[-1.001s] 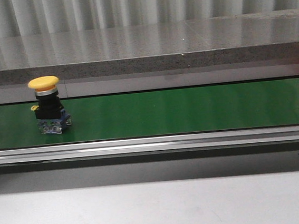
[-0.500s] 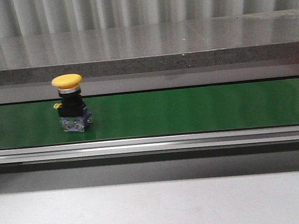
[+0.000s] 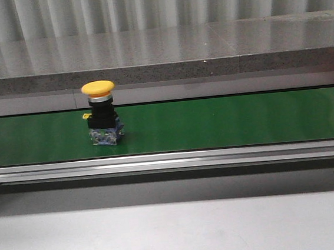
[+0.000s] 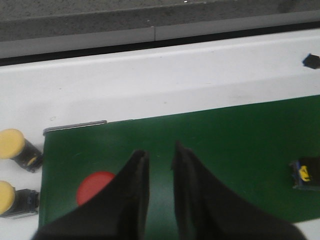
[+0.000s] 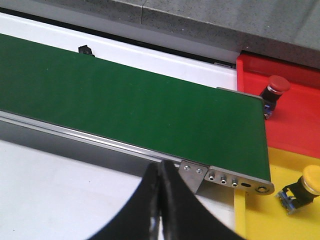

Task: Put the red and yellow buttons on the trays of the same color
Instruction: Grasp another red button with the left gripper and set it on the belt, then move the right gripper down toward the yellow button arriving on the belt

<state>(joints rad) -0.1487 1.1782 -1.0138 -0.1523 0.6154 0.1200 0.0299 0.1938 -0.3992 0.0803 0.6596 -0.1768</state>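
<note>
We see a red button [image 5: 272, 90] in the red tray [image 5: 295, 120] and a yellow button [image 5: 301, 190] in the yellow tray [image 5: 265, 210]. Another yellow button [image 3: 102, 120] stands upright on the belt [image 3: 226, 122]. Left end effector [image 4: 159, 165] narrowly parted, empty; right end effector [image 5: 160, 175] closed, empty.

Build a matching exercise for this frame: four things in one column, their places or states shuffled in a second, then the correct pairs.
Things
1. yellow button on the belt
2. red button in the right wrist view
3. left gripper
4. right gripper

Places or states
A. resting on the red tray
B. fingers slightly apart, holding nothing
C. standing upright on the green conveyor belt
D. fingers closed together, holding nothing

Pairs: 1-C, 2-A, 3-B, 4-D
</note>
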